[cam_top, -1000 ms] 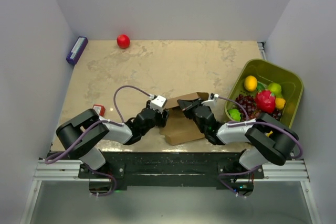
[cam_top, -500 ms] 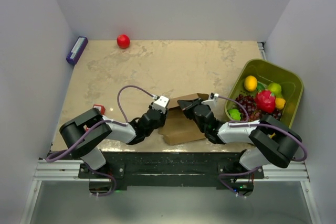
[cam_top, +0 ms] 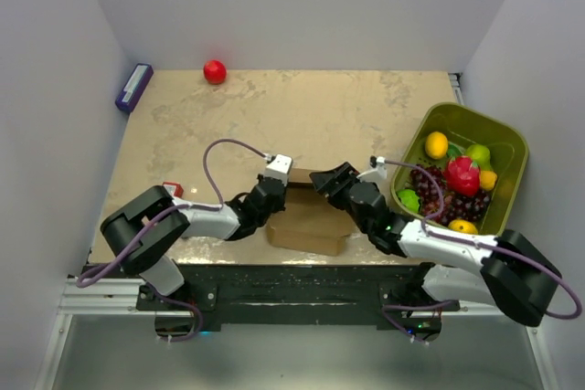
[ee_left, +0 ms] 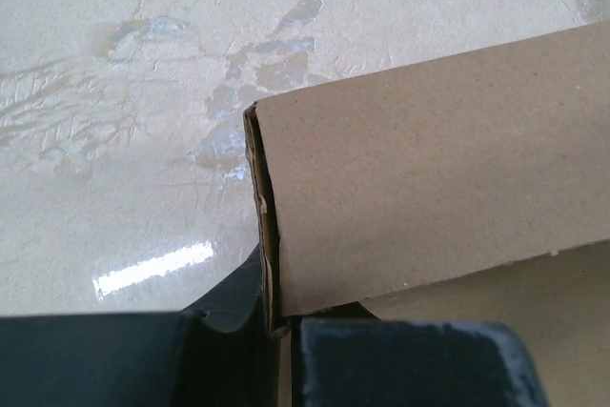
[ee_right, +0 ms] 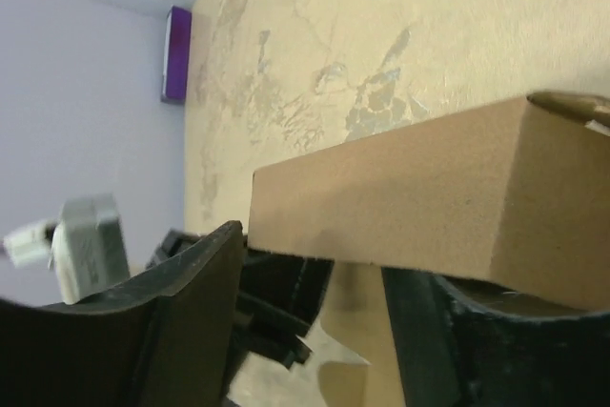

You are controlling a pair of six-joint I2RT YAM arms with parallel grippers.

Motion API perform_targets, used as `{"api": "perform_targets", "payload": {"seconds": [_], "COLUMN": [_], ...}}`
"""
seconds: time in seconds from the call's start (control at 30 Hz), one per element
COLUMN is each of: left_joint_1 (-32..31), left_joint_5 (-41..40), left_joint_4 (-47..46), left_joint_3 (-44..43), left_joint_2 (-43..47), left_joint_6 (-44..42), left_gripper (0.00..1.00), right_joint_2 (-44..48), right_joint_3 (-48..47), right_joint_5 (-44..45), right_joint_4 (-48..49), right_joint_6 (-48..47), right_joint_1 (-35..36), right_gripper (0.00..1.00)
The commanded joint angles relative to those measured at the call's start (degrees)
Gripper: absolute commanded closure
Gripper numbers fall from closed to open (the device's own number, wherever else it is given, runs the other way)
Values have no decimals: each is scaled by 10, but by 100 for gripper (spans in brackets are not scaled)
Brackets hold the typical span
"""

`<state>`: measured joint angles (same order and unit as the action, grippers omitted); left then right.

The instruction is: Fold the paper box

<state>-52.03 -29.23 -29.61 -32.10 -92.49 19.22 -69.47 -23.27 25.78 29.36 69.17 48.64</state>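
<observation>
The paper box (cam_top: 306, 221), plain brown cardboard, lies near the table's front edge between my two grippers. My left gripper (cam_top: 271, 195) is at its left end. In the left wrist view the left gripper (ee_left: 276, 319) is shut on the thin edge of a side wall of the box (ee_left: 429, 169). My right gripper (cam_top: 332, 180) is over the box's far right corner. In the right wrist view the right gripper (ee_right: 319, 302) stands open, its fingers (ee_right: 191, 312) wide apart on either side of a box panel (ee_right: 410, 197).
A green basket (cam_top: 515, 145) full of fruit stands at the right. A red ball (cam_top: 214, 71) and a purple box (cam_top: 133, 87) sit at the far left. A red pack (cam_top: 172, 191) lies by the left arm.
My left gripper has shut on the box's left wall. My right gripper has opened and let go of the flap. The box now lies flatter and a little further left.
</observation>
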Motion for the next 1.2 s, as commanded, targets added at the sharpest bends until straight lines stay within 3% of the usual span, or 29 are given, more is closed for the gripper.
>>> {"api": "perform_targets", "payload": {"seconds": [0.0, 0.13, 0.33, 0.43, 0.73, 1.03, 1.17], "left_joint_1": [48, 109, 177, 211, 253, 255, 255], "left_joint_5": [83, 200, 317, 358, 402, 399, 391], "left_joint_4": [67, 111, 209, 242, 278, 278, 275], "left_joint_3": [-24, -42, -93, -113, -140, -138, -136], "left_joint_2": [36, 56, 61, 65, 56, 62, 66], "left_joint_6": [10, 6, -16, -20, -22, -18, -15], "left_gripper": [100, 100, 100, 100, 100, 100, 100], "right_joint_2": [90, 153, 159, 152, 164, 77, 36], "right_joint_3": [-57, -136, -228, -243, -180, -208, -224], "right_joint_5": [-2, 6, 45, 56, 35, 57, 102], "right_joint_4": [-102, -261, -463, -519, -493, -412, -419], "right_joint_6": [-137, -247, -343, -360, -370, -380, -378], "right_joint_1": [-5, -6, -5, -5, -4, 0, 3], "right_gripper": [25, 15, 13, 13, 18, 25, 25]}}
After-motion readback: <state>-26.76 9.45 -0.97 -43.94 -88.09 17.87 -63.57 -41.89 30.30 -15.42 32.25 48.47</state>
